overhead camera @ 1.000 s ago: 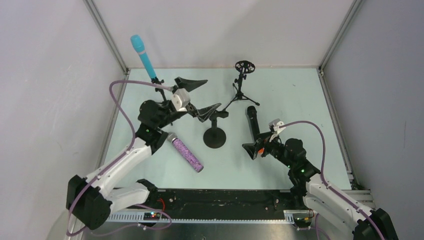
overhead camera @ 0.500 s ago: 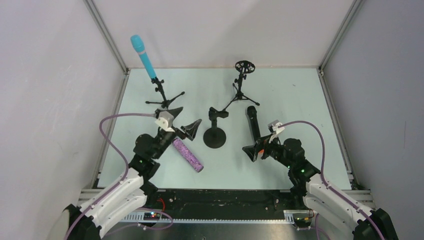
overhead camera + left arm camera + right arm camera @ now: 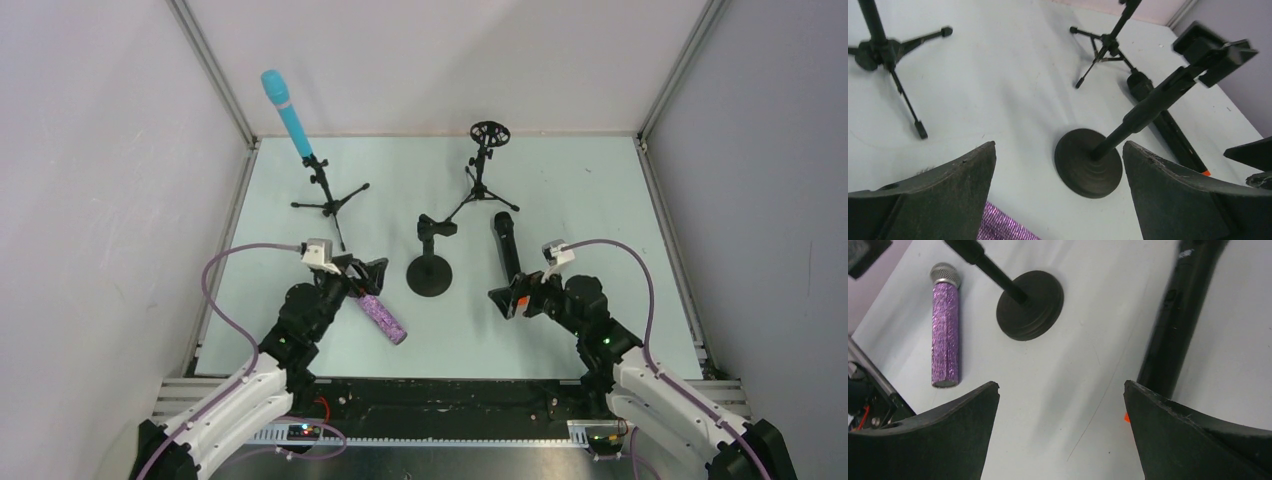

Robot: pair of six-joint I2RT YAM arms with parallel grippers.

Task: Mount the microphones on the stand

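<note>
Left gripper [image 3: 360, 274] leans low, jaws spread, purple mic [image 3: 1003, 227] just beneath them. Right gripper [image 3: 506, 298] hangs low, jaws spread, black mic [image 3: 1178, 315] on the table beyond its right finger. Turquoise mic [image 3: 288, 115] stands far off.

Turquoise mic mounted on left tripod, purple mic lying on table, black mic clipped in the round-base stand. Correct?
No. The black mic lies on the table right of the round-base stand, not clipped in it; the top external view shows it. Rest stands.

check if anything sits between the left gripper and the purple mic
Nothing visible does. The open left gripper hangs right over the far end of the purple mic. The round-base stand is off to its right.
</note>
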